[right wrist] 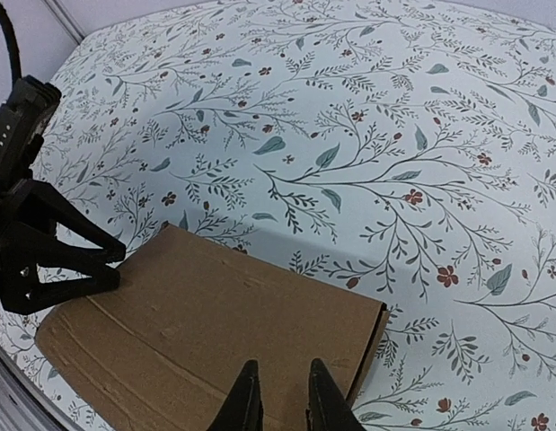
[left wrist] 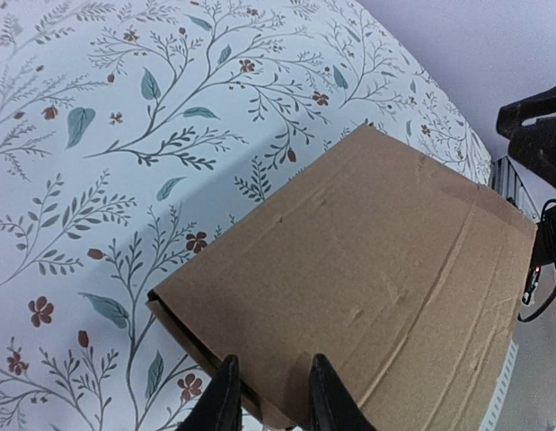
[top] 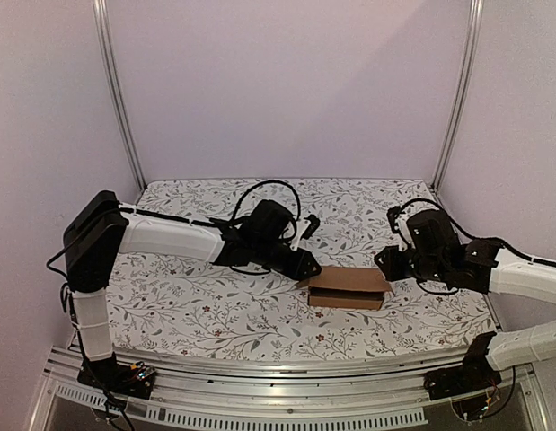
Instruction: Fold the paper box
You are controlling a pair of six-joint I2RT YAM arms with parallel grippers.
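We see a table under a white cloth point(top: 188, 305) printed with leafy sprigs. The left gripper point(left wrist: 273, 400) sets narrowly parted fingers astride the left edge of the paper box point(top: 348, 287). The right gripper point(right wrist: 282, 404) hovers above its right end. Whether the left pinches cardboard we cannot tell. The box lies centre-right, shallow, brown, creased. Beyond rise plain pale walls point(top: 286, 90).
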